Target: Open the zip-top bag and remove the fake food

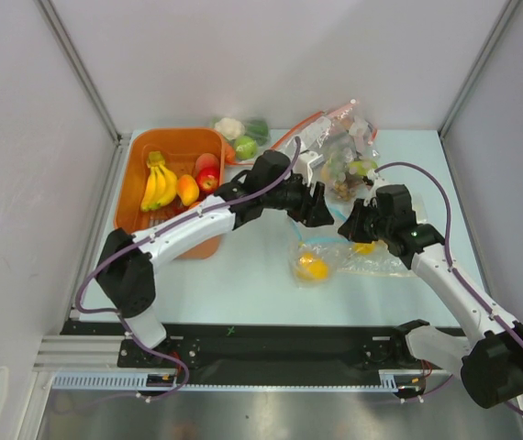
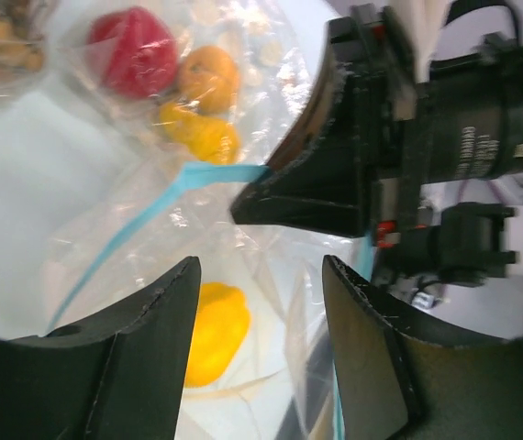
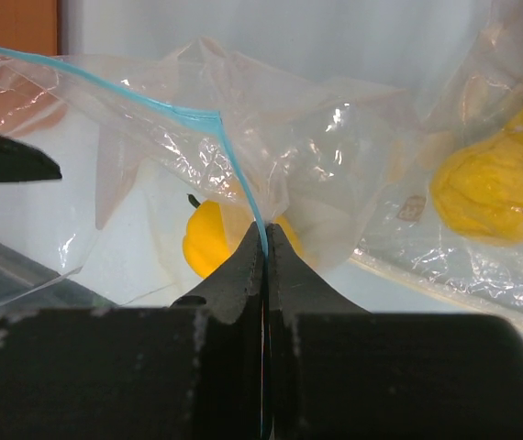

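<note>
Two grippers meet at the zip-top bag (image 1: 335,266) on the worktop (image 1: 243,284): the right gripper (image 3: 264,234) pinches its teal zip strip (image 3: 229,151), which runs leftward toward the left gripper (image 2: 261,270), whose fingers (image 2: 142,339) stand apart just above the mouth, a yellow fake fruit (image 2: 214,330) inside beneath them.

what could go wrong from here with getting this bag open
1. The right gripper pinches only a thin edge of the zip-top bag, at its teal zip strip. A firm pull could slip it free.
2. The open left gripper hangs close beside the right one, so closing in could make the two collide.
3. The plastic under the left gripper is crumpled. It may catch both layers and hold the mouth shut.
</note>
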